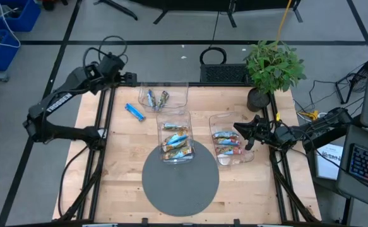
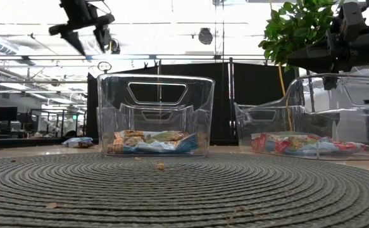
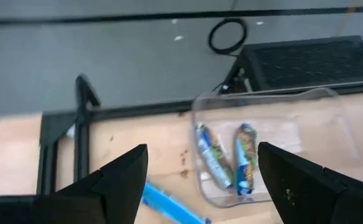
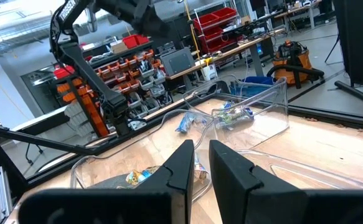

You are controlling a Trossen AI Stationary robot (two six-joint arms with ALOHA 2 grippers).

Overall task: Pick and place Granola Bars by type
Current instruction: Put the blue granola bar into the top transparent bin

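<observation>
One bright blue granola bar (image 1: 134, 112) lies flat on the bare wood left of the bins; it shows again in the left wrist view as the blue bar (image 3: 169, 202). My left gripper (image 1: 116, 69) hangs open, high over the table's far left corner (image 3: 203, 148), touching nothing. The far clear bin (image 1: 163, 96) holds two bars (image 3: 230, 160). The middle bin (image 1: 175, 140) holds several tan and light-blue bars. The right bin (image 1: 229, 146) holds bars with red markings. My right gripper (image 1: 242, 131) hovers above the right bin's rim, fingers shut and empty (image 4: 201, 163).
A round grey woven mat (image 1: 180, 180) lies at the table's near middle, and the middle bin's near end sits on it. A potted plant (image 1: 271, 69) stands at the far right corner. Bare wood lies left of the bins around the blue bar.
</observation>
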